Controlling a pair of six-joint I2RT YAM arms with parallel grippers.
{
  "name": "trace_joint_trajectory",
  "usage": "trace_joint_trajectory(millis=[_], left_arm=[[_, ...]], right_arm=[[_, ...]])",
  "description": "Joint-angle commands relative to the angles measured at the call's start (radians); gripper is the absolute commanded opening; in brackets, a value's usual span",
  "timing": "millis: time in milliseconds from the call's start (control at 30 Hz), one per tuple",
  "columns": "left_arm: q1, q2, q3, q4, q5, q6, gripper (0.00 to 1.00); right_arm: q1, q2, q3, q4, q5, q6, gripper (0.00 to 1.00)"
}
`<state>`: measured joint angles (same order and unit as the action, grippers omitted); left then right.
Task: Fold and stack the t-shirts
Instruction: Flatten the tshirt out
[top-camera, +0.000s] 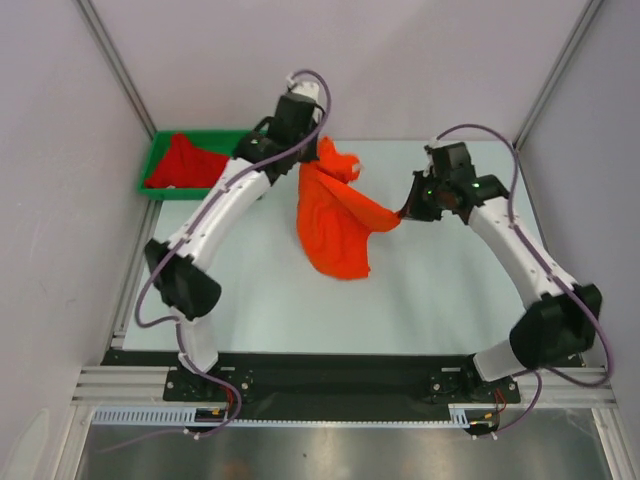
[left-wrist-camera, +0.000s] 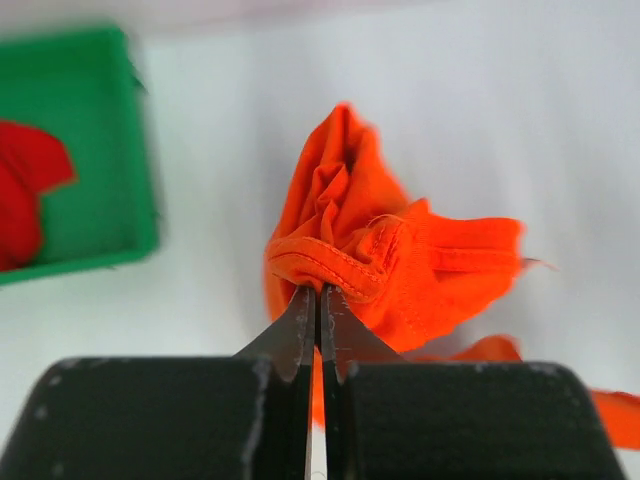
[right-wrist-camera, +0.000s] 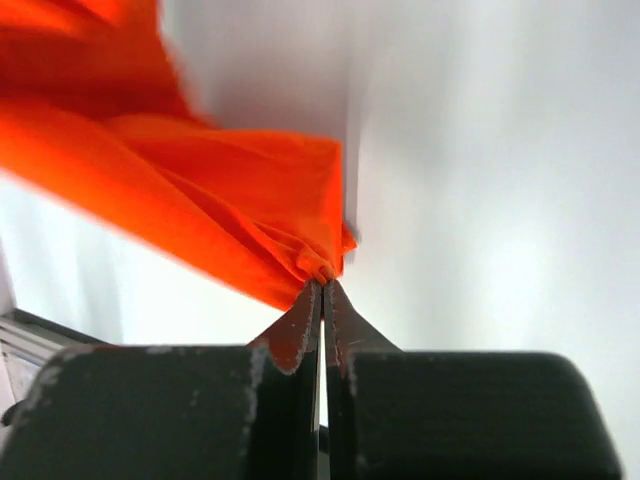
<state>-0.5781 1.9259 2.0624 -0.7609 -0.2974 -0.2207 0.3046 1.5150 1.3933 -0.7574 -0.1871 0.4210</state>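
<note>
The orange t-shirt (top-camera: 335, 225) is bunched at the middle of the table (top-camera: 250, 300). The left gripper (left-wrist-camera: 320, 293) pinches a hemmed edge at its far end. The right gripper (right-wrist-camera: 322, 285) pinches a corner on its right. The red t-shirt (top-camera: 185, 160) lies in the green tray (top-camera: 158, 192), far left.
</note>
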Motion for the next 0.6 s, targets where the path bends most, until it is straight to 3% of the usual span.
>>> trace_joint_trajectory(millis=[0, 133, 333, 367, 467, 567], left_arm=[[-0.014, -0.204, 0.076, 0.055, -0.143, -0.028, 0.00], [-0.014, -0.399, -0.094, 0.149, -0.178, -0.022, 0.00], [-0.009, -0.807, -0.690, 0.265, -0.305, -0.179, 0.00], [0.013, -0.862, -0.837, 0.273, -0.305, -0.204, 0.00], [0.125, -1.022, -1.061, 0.220, -0.235, -0.327, 0.01], [0.225, -1.082, -1.166, 0.145, -0.132, -0.353, 0.00]], right_arm=[[-0.001, -0.163, 0.067, -0.178, 0.081, -0.007, 0.00], [-0.004, -0.317, 0.061, -0.236, 0.104, 0.028, 0.00], [-0.005, -0.485, 0.006, -0.341, 0.135, 0.090, 0.00], [-0.009, -0.505, -0.022, -0.350, 0.136, 0.096, 0.00], [-0.015, -0.562, -0.196, -0.358, 0.109, 0.128, 0.00], [-0.041, -0.582, -0.308, -0.358, 0.069, 0.140, 0.00]])
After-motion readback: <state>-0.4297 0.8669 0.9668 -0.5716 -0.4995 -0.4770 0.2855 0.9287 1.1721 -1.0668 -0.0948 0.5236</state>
